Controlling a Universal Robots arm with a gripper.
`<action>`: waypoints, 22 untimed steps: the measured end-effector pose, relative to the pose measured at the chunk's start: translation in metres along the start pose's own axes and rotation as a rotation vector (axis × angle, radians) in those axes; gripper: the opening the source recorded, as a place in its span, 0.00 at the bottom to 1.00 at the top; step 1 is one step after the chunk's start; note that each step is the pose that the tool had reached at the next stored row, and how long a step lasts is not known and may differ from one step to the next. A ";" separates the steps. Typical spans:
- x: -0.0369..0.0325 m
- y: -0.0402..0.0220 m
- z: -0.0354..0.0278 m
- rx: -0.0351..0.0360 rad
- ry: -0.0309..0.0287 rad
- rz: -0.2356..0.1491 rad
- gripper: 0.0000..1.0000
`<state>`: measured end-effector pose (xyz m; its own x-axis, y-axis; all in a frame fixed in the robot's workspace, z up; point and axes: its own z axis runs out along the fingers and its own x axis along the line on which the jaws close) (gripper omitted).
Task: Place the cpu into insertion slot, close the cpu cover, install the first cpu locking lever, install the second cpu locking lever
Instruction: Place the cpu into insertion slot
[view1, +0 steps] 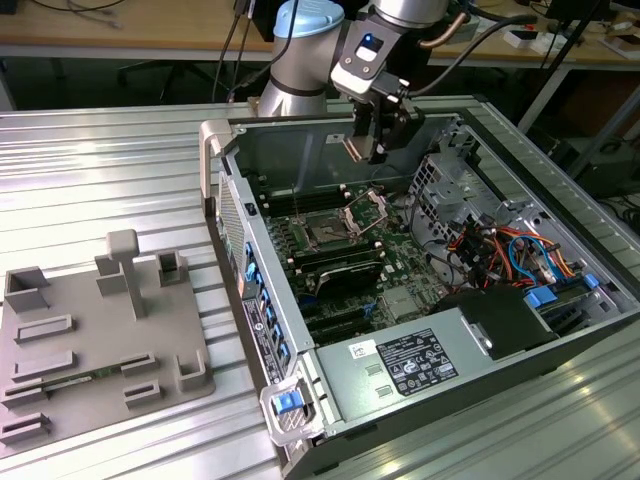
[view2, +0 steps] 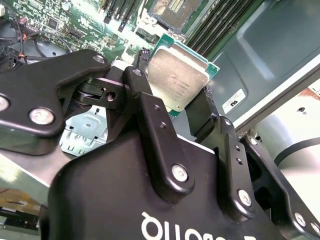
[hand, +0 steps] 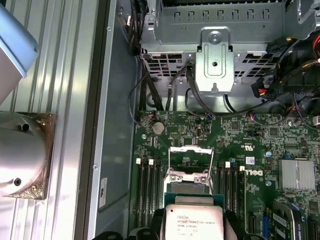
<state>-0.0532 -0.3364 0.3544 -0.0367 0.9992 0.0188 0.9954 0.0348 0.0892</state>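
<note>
Second wrist view shows the fingers clamped on the cpu, held above the circuit board.

The tool's fingers partly hide two edges of the cpu (second wrist view).

Exterior view high, overlooking case; both wrist views near, sharing cpu

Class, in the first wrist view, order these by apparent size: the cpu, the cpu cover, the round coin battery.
1. cpu and cpu cover: they look alike, and the cpu is nearer the camera, so unranked.
2. coin battery: smallest.
</note>
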 end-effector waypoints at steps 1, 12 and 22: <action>0.0000 -0.0002 0.0008 -0.0001 -0.0006 0.006 0.55; 0.0011 -0.0015 0.0092 -0.0003 -0.0009 0.013 0.55; 0.0010 -0.0019 0.0128 -0.0003 -0.0009 0.013 0.55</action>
<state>-0.0540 -0.3352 0.3415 -0.0237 0.9995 0.0191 0.9958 0.0219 0.0893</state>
